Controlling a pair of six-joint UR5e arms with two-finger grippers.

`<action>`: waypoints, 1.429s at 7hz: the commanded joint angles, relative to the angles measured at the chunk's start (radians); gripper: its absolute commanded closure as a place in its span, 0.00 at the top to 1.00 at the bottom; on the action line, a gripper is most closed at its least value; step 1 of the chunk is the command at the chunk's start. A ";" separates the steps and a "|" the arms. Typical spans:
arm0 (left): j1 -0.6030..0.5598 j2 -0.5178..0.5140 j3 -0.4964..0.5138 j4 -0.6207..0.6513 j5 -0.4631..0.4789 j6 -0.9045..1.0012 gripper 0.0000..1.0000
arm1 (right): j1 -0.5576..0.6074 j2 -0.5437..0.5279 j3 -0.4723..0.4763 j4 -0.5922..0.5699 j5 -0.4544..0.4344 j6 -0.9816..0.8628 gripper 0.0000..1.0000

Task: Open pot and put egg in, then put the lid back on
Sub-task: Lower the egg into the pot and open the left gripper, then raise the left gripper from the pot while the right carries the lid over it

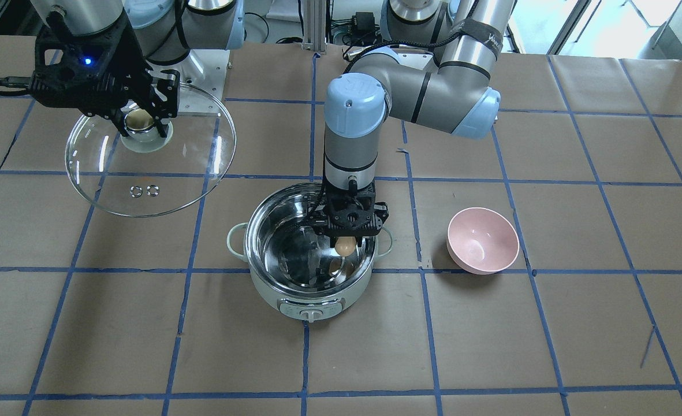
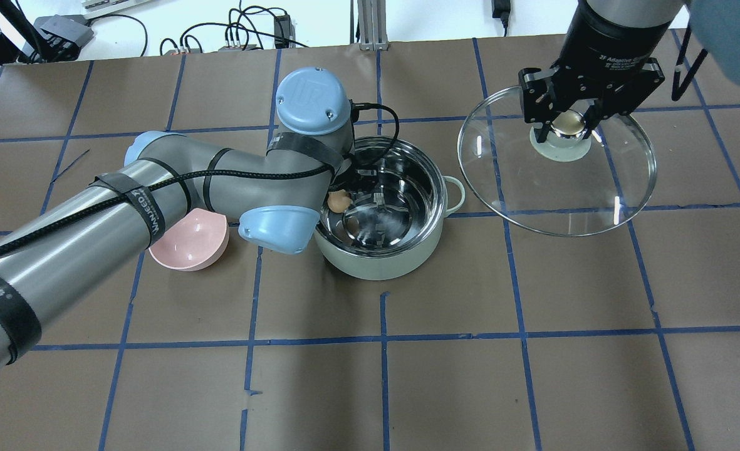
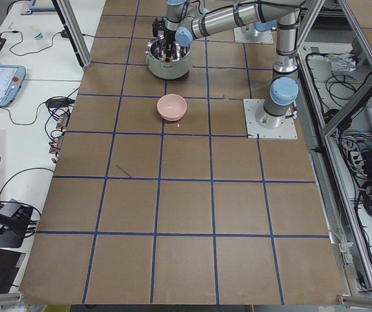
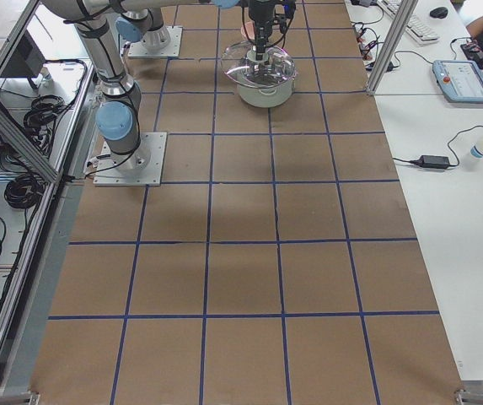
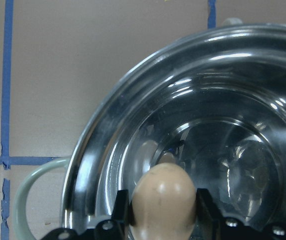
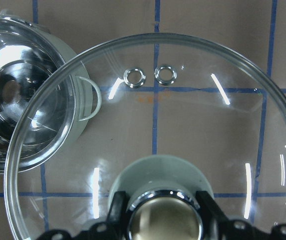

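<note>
The mint-green pot [image 1: 309, 300] stands open mid-table, its steel interior bare; it also shows in the overhead view [image 2: 379, 260] and both wrist views [image 5: 133, 125] [image 6: 28, 125]. My left gripper [image 1: 345, 245] hangs over the pot's rim side, opening to let go of the tan egg [image 1: 345, 246], also seen in the overhead view [image 2: 338, 201] and left wrist view [image 5: 163, 197]. My right gripper [image 1: 140, 124] is shut on the knob of the glass lid [image 1: 161, 185] and holds it in the air beside the pot, also in the overhead view [image 2: 570, 188] and right wrist view [image 6: 182, 125].
A pink bowl [image 1: 483, 240] sits empty on the table beside the pot, on my left side; it shows partly under my left arm in the overhead view [image 2: 188, 247]. Brown paper with blue tape lines covers the table [image 1: 548, 346].
</note>
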 commanded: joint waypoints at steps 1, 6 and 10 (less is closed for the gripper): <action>0.000 0.033 0.012 -0.005 0.004 0.007 0.69 | -0.001 0.004 0.004 -0.006 -0.023 -0.022 0.00; 0.087 0.130 0.049 -0.194 -0.007 0.041 0.79 | 0.087 0.150 -0.051 -0.132 0.004 0.000 0.01; 0.248 0.317 0.163 -0.640 -0.012 0.211 0.83 | 0.164 0.240 -0.074 -0.202 0.009 0.082 0.01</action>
